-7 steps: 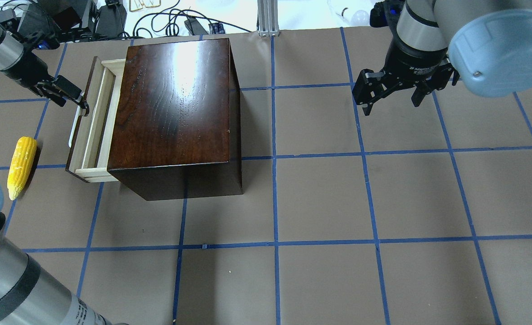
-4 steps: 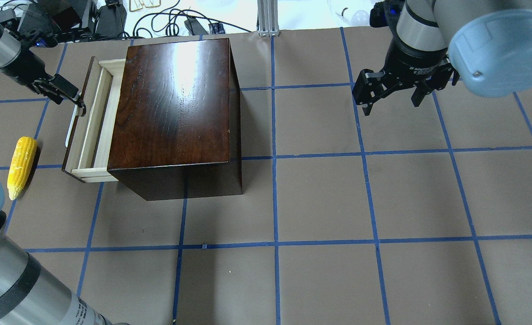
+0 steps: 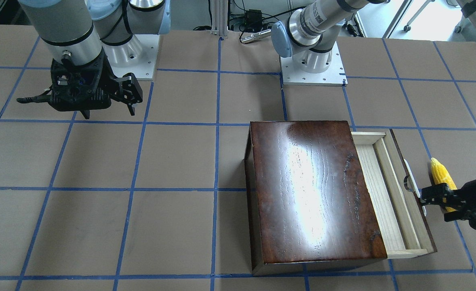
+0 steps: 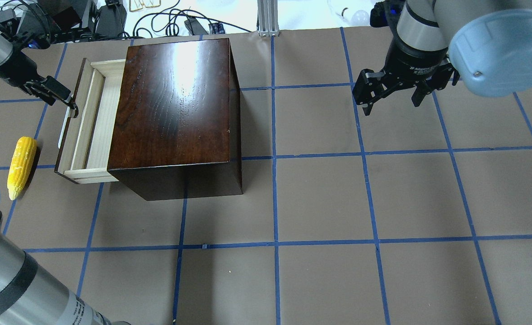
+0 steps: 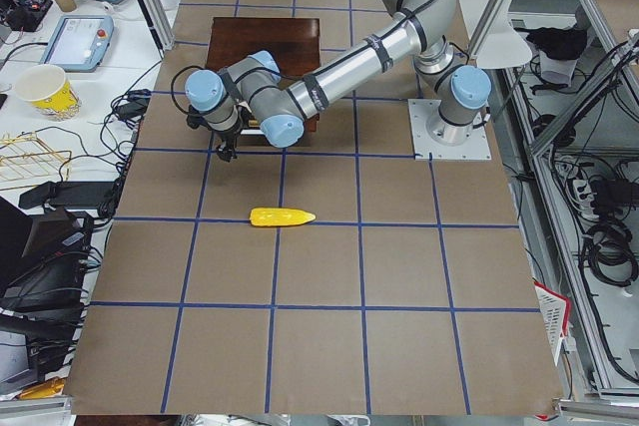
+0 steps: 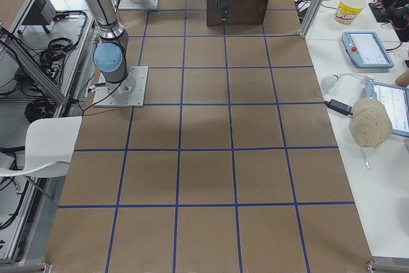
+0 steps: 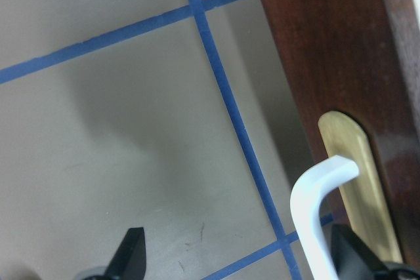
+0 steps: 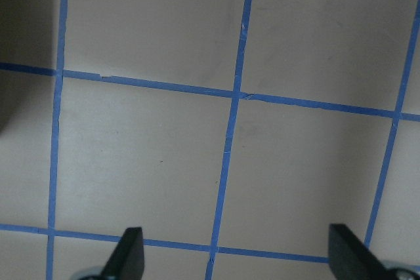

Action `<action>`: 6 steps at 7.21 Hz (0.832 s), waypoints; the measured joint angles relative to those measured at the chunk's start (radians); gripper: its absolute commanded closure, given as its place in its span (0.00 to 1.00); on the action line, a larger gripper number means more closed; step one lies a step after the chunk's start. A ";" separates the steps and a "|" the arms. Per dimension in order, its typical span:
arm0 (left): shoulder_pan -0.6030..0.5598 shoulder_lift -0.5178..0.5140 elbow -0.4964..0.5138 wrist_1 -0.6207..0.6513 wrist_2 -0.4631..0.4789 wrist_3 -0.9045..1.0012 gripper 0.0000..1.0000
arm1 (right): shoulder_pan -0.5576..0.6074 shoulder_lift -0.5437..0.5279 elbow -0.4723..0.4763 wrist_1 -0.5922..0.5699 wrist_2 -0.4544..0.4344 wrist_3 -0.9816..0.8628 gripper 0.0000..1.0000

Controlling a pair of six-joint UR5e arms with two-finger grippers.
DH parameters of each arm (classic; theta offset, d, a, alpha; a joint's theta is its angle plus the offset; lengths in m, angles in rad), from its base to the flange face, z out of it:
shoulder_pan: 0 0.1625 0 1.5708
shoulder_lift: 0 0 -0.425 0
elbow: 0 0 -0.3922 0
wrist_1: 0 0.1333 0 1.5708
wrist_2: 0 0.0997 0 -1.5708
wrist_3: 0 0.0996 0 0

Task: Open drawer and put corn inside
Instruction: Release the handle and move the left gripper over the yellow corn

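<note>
Straddles the handle (image 7: 314,218) with the left end effector (image 4: 67,103), fingers spread wide, the handle just beside one of them. Has the drawer (image 4: 90,131) standing partway out of the box (image 4: 171,104), pale tray exposed. Finds the corn (image 4: 21,166) outside it, lying flat on the surface (image 4: 320,203) near the drawer front, not touching it. Hangs the right end effector (image 4: 391,104) above the surface, well apart from the box, fingers apart.

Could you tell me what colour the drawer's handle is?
The handle is white, clearest in the left wrist-mounted view.
</note>
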 measured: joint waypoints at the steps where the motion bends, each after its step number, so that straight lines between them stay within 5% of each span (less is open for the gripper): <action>1: 0.000 0.006 0.000 -0.002 0.003 0.001 0.00 | 0.000 0.000 0.000 0.000 0.000 0.000 0.00; 6: 0.096 0.084 0.002 -0.027 0.074 -0.016 0.00 | 0.000 0.000 0.000 0.000 0.000 0.000 0.00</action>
